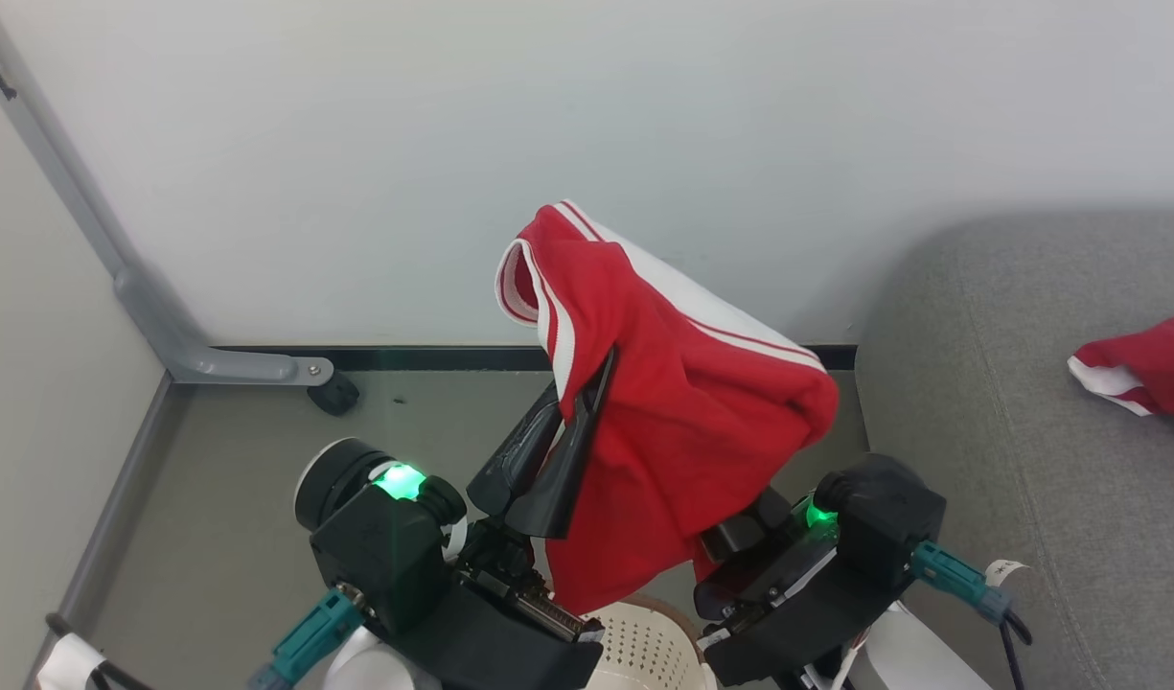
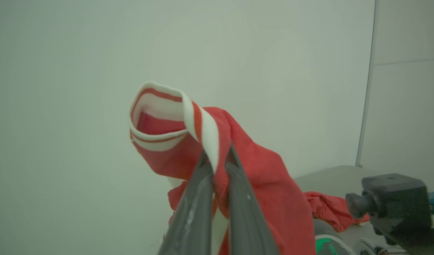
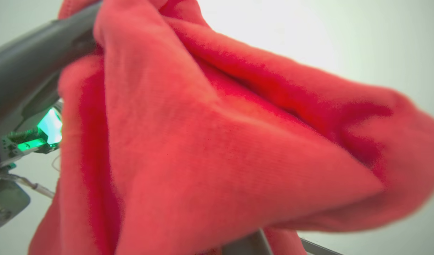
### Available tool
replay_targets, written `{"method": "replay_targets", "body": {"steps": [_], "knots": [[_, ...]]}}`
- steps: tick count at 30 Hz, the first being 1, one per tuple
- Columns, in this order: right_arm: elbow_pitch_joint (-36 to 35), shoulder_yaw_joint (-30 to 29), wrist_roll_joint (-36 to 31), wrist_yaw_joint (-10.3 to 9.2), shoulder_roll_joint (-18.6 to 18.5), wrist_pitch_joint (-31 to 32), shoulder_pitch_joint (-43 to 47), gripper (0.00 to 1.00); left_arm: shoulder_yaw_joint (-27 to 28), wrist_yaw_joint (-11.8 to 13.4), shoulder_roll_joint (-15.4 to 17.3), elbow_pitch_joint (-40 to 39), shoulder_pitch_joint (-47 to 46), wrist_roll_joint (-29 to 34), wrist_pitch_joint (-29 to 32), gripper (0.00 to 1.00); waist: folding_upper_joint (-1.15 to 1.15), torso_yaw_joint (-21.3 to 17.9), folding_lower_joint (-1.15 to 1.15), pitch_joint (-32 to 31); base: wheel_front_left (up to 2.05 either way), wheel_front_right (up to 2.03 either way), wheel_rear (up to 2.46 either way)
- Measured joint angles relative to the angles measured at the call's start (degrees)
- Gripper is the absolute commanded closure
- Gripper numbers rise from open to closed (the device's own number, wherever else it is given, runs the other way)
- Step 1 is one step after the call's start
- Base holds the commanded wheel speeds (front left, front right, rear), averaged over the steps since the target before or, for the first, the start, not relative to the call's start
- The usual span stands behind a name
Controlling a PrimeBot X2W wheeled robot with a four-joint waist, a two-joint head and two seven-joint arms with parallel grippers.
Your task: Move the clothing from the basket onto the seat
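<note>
Two grippers stand raised just below my head. Between their wrists, nearest of all, I can see the perforated cream wall of the basket (image 1: 644, 652). My left gripper (image 1: 594, 388) is clamped tight on the garment (image 1: 682, 431). Its two dark fingers pinch a red-and-white striped band, and the ribbed trim curls into an open loop just above the tips.

From that pinch the red cloth hangs down towards the basket's rim and spreads to my right. I cannot tell whether its lower edge touches the rim. My right gripper (image 1: 748, 529) is closed too, but the garment drapes over its fingers and hides them. I cannot tell whether they have cloth pinched between them or only sit under it. Seen from my right wrist, thick red folds press close to the lens, and a left finger crosses the upper left corner.

Past the garment lies the grey floor (image 1: 241, 498), with a grey metal post (image 1: 213, 364) footed at its far edge. To my right is the seat (image 1: 1027, 412), only a narrow gap in view from the held garment. A second garment (image 1: 1147, 364), red with a white edge, lies on it. Farthest back is the plain pale wall (image 1: 644, 115).
</note>
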Motion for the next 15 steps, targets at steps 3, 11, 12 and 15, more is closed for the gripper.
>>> {"method": "replay_targets", "body": {"steps": [3, 11, 12, 15], "knots": [[-0.19, -0.92, 0.0, -0.43, -0.59, -0.08, -0.22, 1.0, 0.21, 0.19, 0.15, 0.24, 0.07, 0.01, 0.04, 0.0, 0.0, -0.52, 0.0, 0.26, 0.0, 0.0, 0.0], [0.13, -3.22, 0.01, -1.0, -1.81, -0.58, -0.36, 1.0, 0.18, 0.87, 2.5, 0.41, 2.58, 0.68, 1.01, 0.0, 0.0, -2.05, 0.0, 0.66, 0.0, 0.0, 0.0], [0.13, -3.67, 0.01, -1.18, -2.1, -0.59, -0.35, 1.0, 0.13, 0.99, 2.68, 0.34, 2.94, 0.7, 1.2, 0.0, 0.0, -2.26, 0.0, 0.7, 0.0, 0.0, 0.0], [0.19, -5.19, 0.01, -1.79, -3.36, -1.08, -0.34, 1.0, -0.1, 1.16, 3.31, 0.24, 4.01, 2.09, 1.34, 0.0, 0.0, -2.95, 0.0, 0.89, 0.0, 0.0, 0.0]]}}
